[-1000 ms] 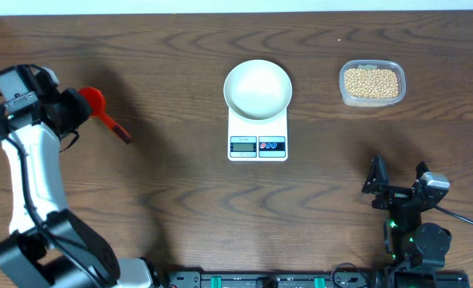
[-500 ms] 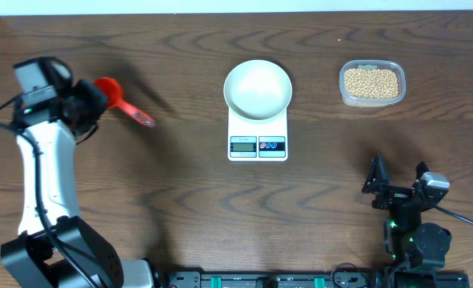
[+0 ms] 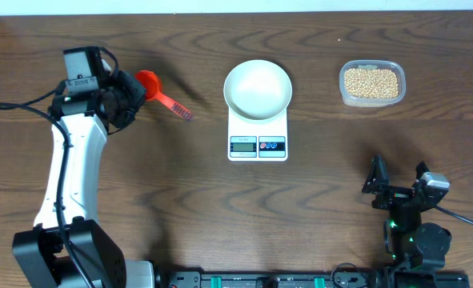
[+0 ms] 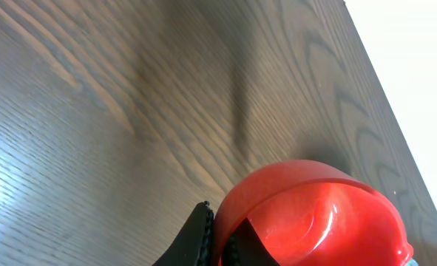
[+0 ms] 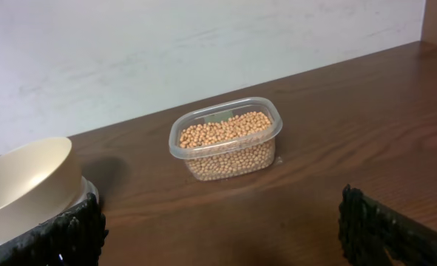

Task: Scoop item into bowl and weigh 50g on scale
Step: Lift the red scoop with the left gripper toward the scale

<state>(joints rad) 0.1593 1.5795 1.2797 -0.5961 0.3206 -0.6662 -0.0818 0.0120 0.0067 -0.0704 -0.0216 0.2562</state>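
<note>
The tan-yellow beans (image 3: 371, 82) fill a clear plastic tub (image 3: 371, 98) at the back right; they also show in the right wrist view (image 5: 225, 131). The white bowl (image 3: 257, 88) stands empty on the white scale (image 3: 257, 146), and its rim shows in the right wrist view (image 5: 26, 181). My left gripper (image 3: 132, 90) is shut on the rim of a red scoop (image 3: 150, 82), held above the table left of the bowl, handle pointing right. In the left wrist view the jaws (image 4: 222, 236) pinch the scoop's red cup (image 4: 314, 214). My right gripper (image 3: 398, 186) is open and empty near the front right.
The brown wooden table (image 3: 180, 184) ends at a pale wall along the back edge. The clear tub stands right of the scale with a gap between them.
My left arm has carried the red scoop to the right and slightly back, toward the bowl and scale. The right arm has not moved.
</note>
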